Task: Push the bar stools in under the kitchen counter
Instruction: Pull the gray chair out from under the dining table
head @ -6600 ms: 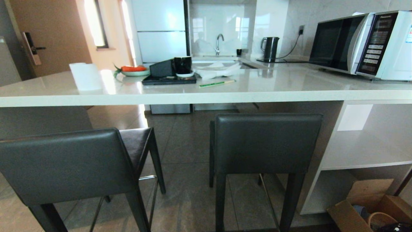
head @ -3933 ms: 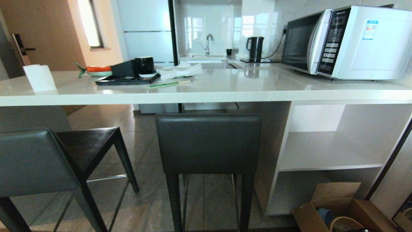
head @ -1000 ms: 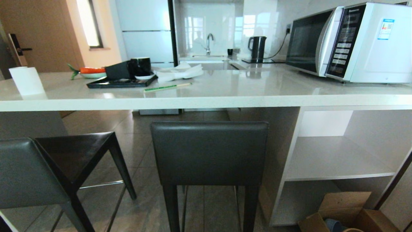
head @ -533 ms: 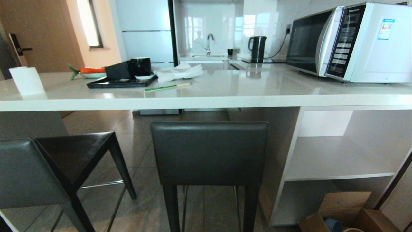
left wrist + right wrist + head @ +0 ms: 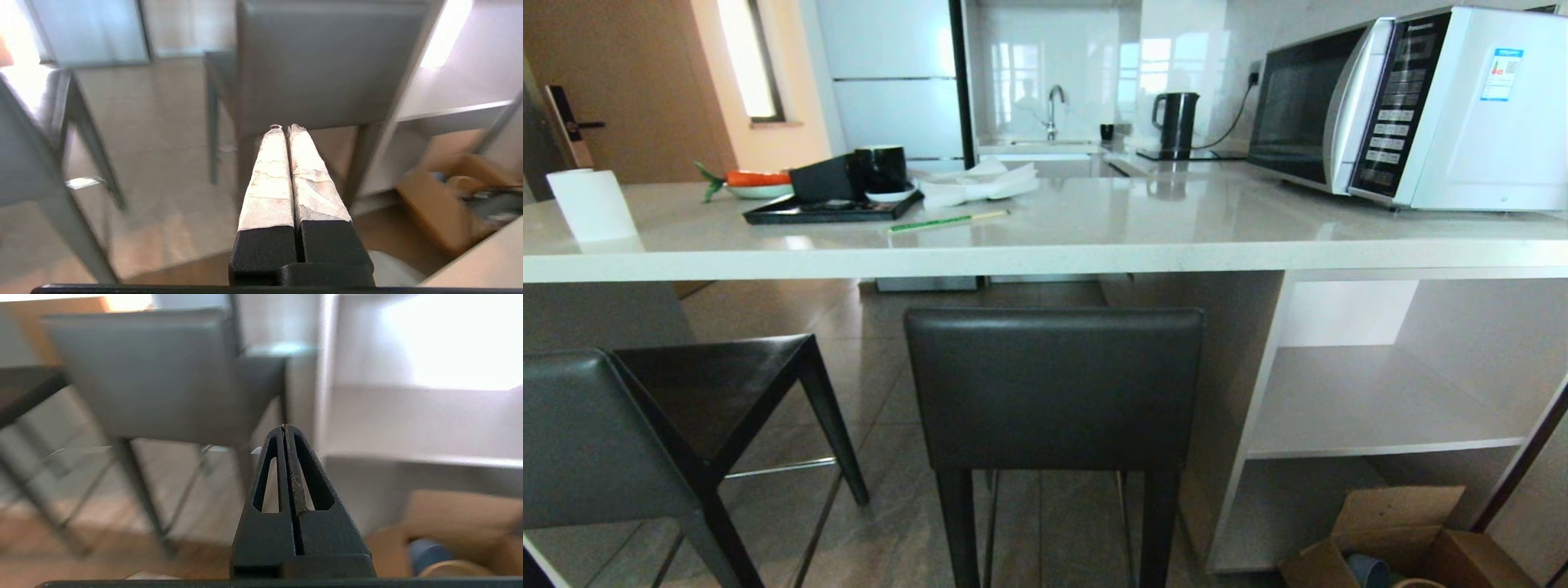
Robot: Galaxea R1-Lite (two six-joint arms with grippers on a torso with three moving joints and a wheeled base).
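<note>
Two stools in head view. Centre stool [image 5: 1054,388]: backrest faces the camera, square-on, standing just short of the desk [image 5: 1045,253] edge, seat not visible behind the backrest; legs run down to the tiled floor [image 5: 882,392]. Second stool [image 5: 645,433] at 8 o'clock from the first, turned at an angle, its dark seat mostly out from under the slab, chrome footrest bar showing low between its legs. The two stools stand apart, floor visible between them. Open white shelving [image 5: 1372,408] at 3 o'clock from the centre stool, under the desk's right end; a cardboard box [image 5: 1396,531] on the floor at its foot. On the desk: black tray [image 5: 829,211] with a dark mug at 11 o'clock, green chopstick sleeve [image 5: 947,220] just beside the tray, paper roll [image 5: 592,204] at far 9 o'clock, microwave [image 5: 1413,106] at 2 o'clock, kettle [image 5: 1176,122] behind. Neither arm in head view. Left gripper [image 5: 286,128]: jaws pressed together, nothing between them, pointed at the centre stool's backrest, not touching. Right gripper [image 5: 284,426]: jaws likewise closed and empty, aimed at the backrest's right side near the shelving; contact not seen.
</note>
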